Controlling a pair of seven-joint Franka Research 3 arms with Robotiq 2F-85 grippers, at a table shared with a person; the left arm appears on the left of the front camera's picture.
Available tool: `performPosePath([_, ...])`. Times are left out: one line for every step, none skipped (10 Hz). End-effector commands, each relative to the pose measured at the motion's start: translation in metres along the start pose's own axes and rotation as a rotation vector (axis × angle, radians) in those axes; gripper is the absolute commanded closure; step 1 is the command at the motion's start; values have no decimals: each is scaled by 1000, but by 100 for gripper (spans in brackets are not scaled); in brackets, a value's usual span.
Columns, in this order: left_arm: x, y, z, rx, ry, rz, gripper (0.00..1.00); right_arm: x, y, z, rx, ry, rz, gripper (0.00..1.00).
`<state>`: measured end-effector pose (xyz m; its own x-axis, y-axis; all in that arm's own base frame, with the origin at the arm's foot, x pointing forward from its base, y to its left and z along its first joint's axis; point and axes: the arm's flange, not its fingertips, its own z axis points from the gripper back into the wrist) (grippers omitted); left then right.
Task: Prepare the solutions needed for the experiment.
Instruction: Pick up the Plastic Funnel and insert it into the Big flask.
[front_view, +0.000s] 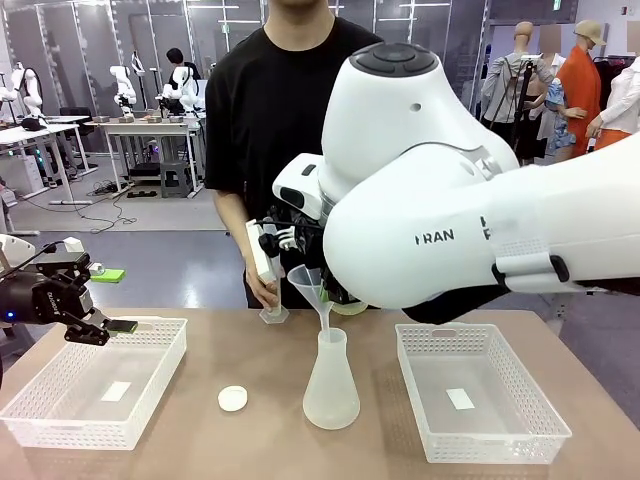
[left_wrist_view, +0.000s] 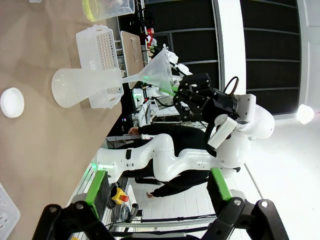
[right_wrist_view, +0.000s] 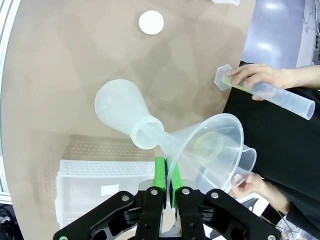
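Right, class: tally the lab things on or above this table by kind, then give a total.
Baskets: 2
Flask: 1
Funnel: 1
Measuring cylinder: 1
Beaker: 1
Cap: 1
Total: 7

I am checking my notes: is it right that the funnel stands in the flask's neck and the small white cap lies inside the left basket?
Not quite: the funnel does stand in the neck of the flask, but the front view shows the white cap on the table, between the left basket and the flask.
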<state>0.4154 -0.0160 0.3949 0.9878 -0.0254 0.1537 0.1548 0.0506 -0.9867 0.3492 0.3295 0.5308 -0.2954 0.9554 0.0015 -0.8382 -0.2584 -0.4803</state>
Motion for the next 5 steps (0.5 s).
performPosePath([0,-2,0,-1,1,5,0,-7,12,-6,-3,-37,-14,96])
performPosePath([0,-2,0,-1,1,5,0,-9,16,-10,2,-38,-29,96])
performPosePath([0,-2,0,-1,1,5,0,-10,19,-13,-4,-47,-27,96])
performPosePath([0,-2,0,-1,1,5,0,-11,21,-17,-16,-49,-29,96])
performPosePath([0,-2,0,-1,1,5,0,-12,23,-21,-22,-53,-35,96])
